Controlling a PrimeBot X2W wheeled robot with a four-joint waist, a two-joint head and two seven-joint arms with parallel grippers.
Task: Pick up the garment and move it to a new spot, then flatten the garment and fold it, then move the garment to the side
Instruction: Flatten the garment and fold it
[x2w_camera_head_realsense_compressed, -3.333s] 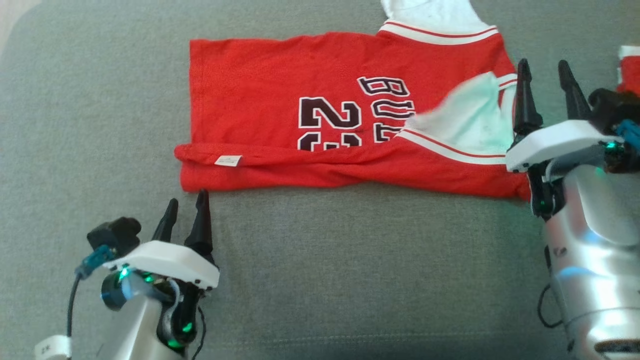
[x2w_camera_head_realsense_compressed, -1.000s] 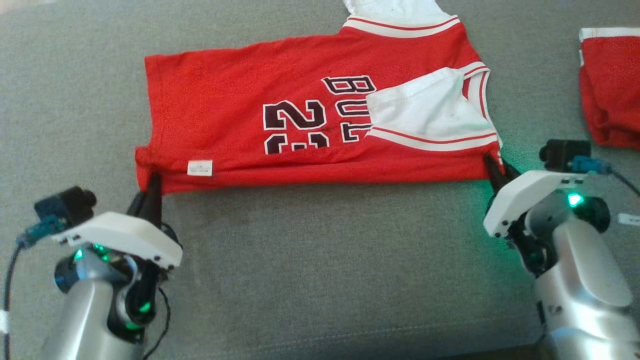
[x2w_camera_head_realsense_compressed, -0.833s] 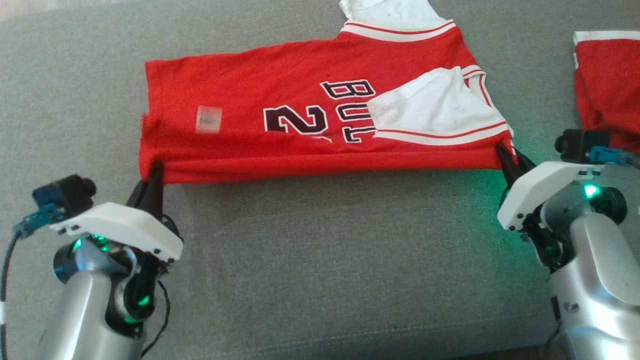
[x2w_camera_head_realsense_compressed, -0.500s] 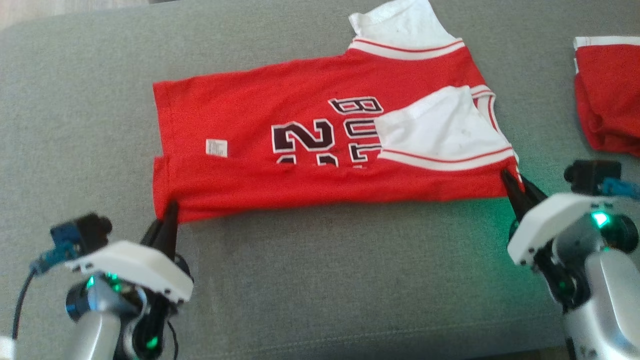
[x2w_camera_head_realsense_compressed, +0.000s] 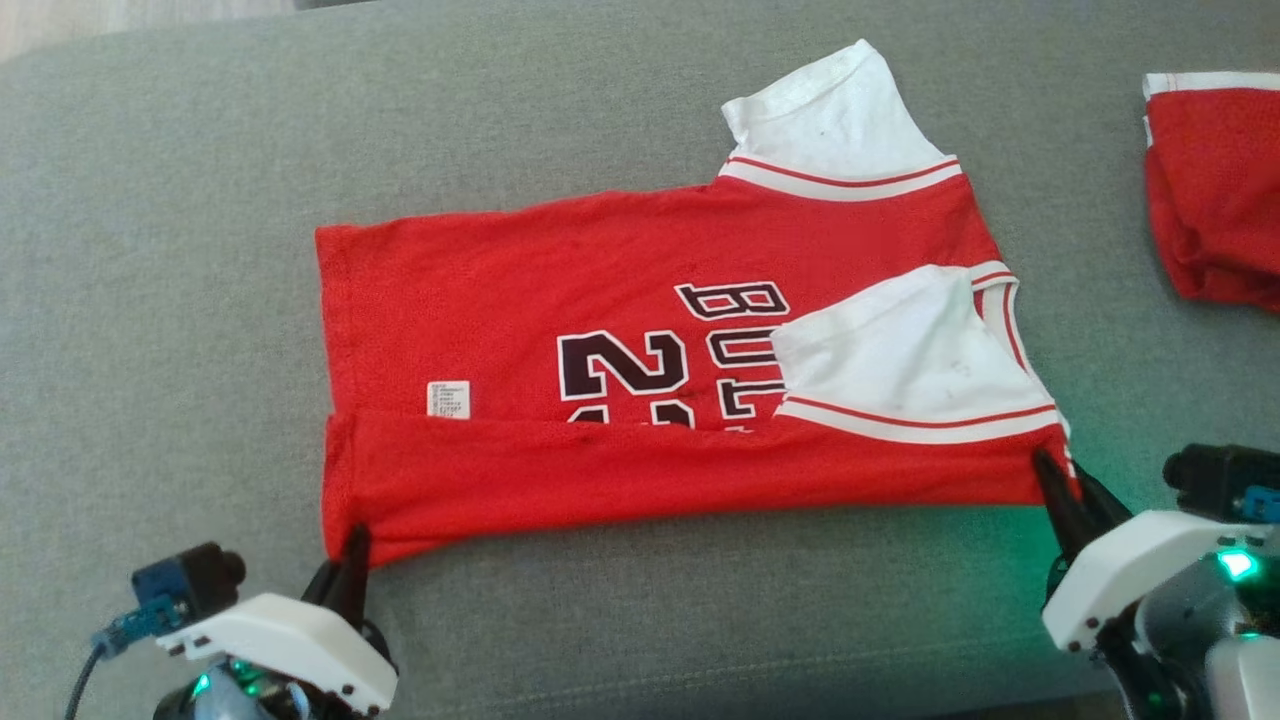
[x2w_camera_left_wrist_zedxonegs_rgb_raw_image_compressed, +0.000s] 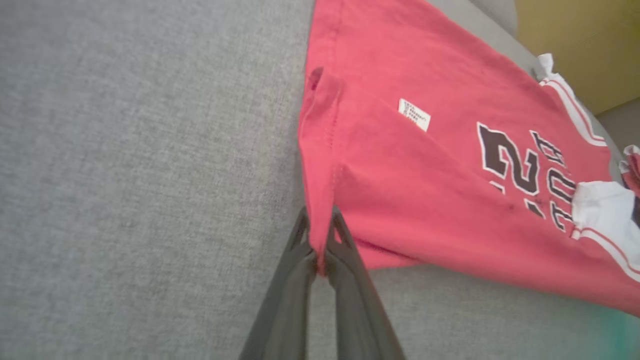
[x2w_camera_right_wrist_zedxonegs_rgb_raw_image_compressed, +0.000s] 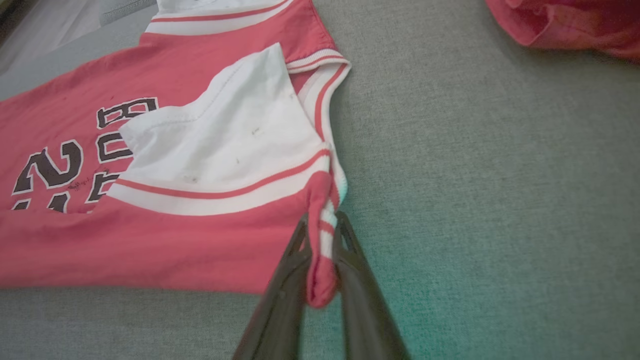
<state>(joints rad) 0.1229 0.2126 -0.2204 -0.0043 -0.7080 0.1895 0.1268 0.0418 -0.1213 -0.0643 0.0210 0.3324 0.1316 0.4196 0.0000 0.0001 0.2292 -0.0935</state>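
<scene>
Red garment (x2w_camera_head_realsense_compressed: 650, 400), a numbered jersey, lies spread on the grey upholstered surface (x2w_camera_head_realsense_compressed: 640, 620), hem to the left and collar to the right. Its near long side is doubled over in a band that covers the lower half of the digits. One white sleeve (x2w_camera_head_realsense_compressed: 900, 360) is folded in over the lettering. The care label (x2w_camera_head_realsense_compressed: 448, 398) sits just far of the band's edge.

Change: three seconds ago both hands stood off the cloth with fingers parted. Now the left hand (x2w_camera_head_realsense_compressed: 352, 545) is clenched on the near hem corner, the pinch plain in its wrist view (x2w_camera_left_wrist_zedxonegs_rgb_raw_image_compressed: 317, 235). The right hand (x2w_camera_head_realsense_compressed: 1062, 485) is clenched on the near shoulder corner, with cloth bunched between its fingers (x2w_camera_right_wrist_zedxonegs_rgb_raw_image_compressed: 320, 240).

In the last second the whole garment has slid nearer, stretched between the two grips. The far sleeve (x2w_camera_head_realsense_compressed: 840, 110), cut off at the picture's top then, is now in full view.

Reading: a drag to reposition and draw out slack, with the lengthwise fold partly made.

Room: little is left nearer, since the hands sit close to the surface's near margin. Bare surface lies far and to the left. On the right a second red cloth (x2w_camera_head_realsense_compressed: 1210, 190) lies well apart from the collar. Left looks the freer side for setting the garment aside.
</scene>
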